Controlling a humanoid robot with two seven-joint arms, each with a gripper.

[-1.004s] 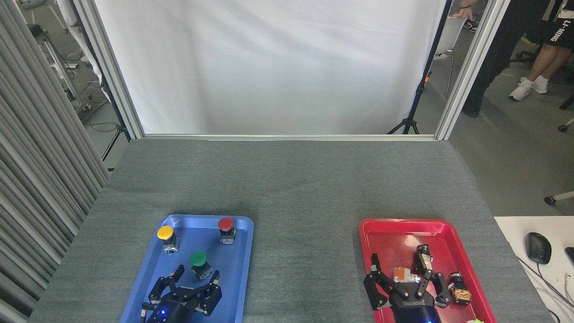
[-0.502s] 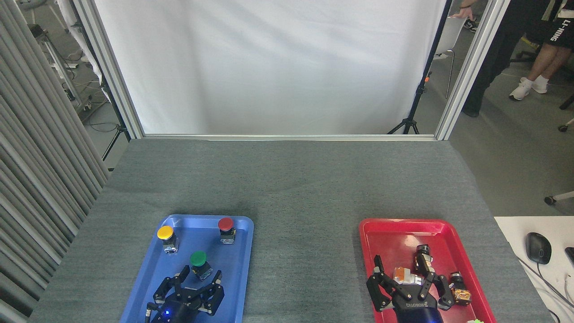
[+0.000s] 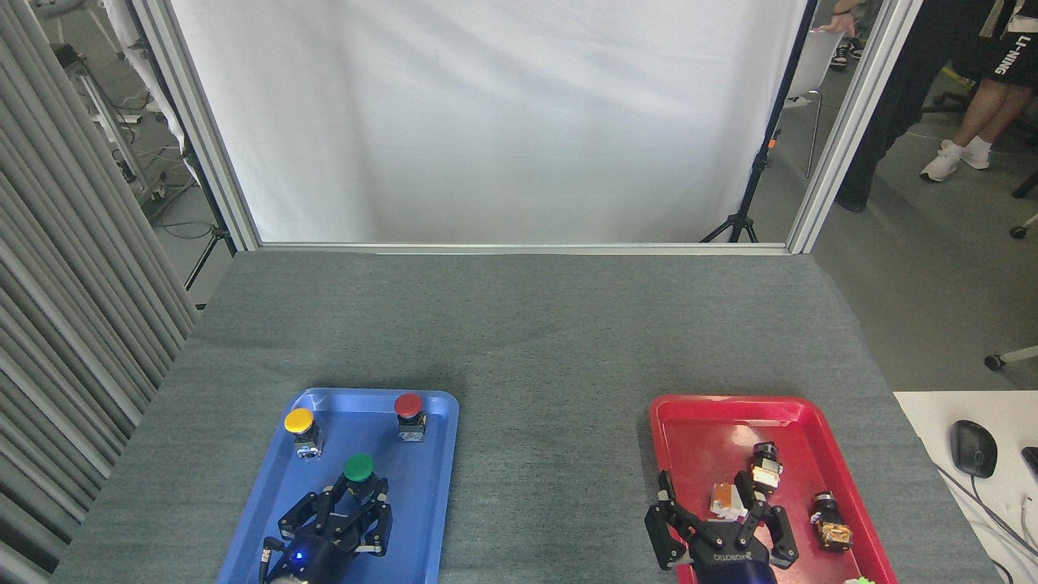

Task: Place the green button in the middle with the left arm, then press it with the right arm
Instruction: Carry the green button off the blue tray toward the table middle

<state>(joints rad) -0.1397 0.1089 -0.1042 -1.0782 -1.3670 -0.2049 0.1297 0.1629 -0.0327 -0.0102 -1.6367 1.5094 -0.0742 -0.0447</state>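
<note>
Since a second ago, your left gripper has been closing in on the green button; its fingers, which were spread to either side, are now drawing together around the button's base. You are seeing them pinching that base or very nearly so, though contact is hard to confirm from above. The button is standing upright in the near half of the blue tray, with the yellow button and the red button sitting farther back, well apart from the grip.

The relation that is mattering now: the button is lying directly ahead of your left gripper, between its fingers, with the green cap just beyond the fingertips. The left arm is clearly the nearer one. The bare grey table between the two trays is lying to the right of the button, so you are looking at a lift over the tray's rim, then a sideways carry.

Moving right, your right gripper has been shifting slightly leftward over the red tray. Its fingers are spread wide and gripping nothing, hovering near the small parts lying there. It is sitting well apart from the green button for now.
</note>
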